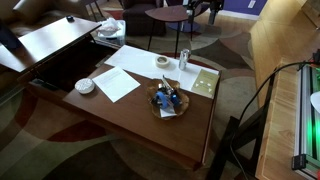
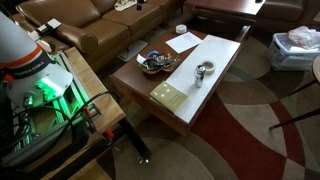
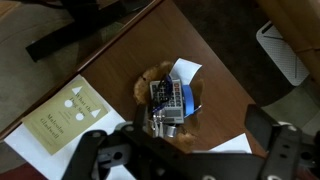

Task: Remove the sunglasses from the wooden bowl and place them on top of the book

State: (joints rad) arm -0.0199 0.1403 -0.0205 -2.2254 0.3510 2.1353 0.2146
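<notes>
While gripper (image 3: 190,160) hangs over coffee table (image 3: 215,100), fingers (image 3: 100,155) spread wide and holding nothing, wooden bowl (image 3: 165,95) lies just beyond, heaped with blue-and-white clutter (image 3: 172,92). Sunglasses (image 3: 153,110): dark patch in bowl's 8 o'clock part; thin arms not resolvable. Book (image 3: 70,115): 8 o'clock from bowl, apart; white sheet (image 3: 25,150) showing beside it. In exterior view: tape ring (image 1: 163,62) at 12 o'clock, white dish (image 1: 85,86) at 9 o'clock, paper sheets (image 1: 118,82) between dish and bowl. Fingers blurred, cut by lower frame edge.
</notes>
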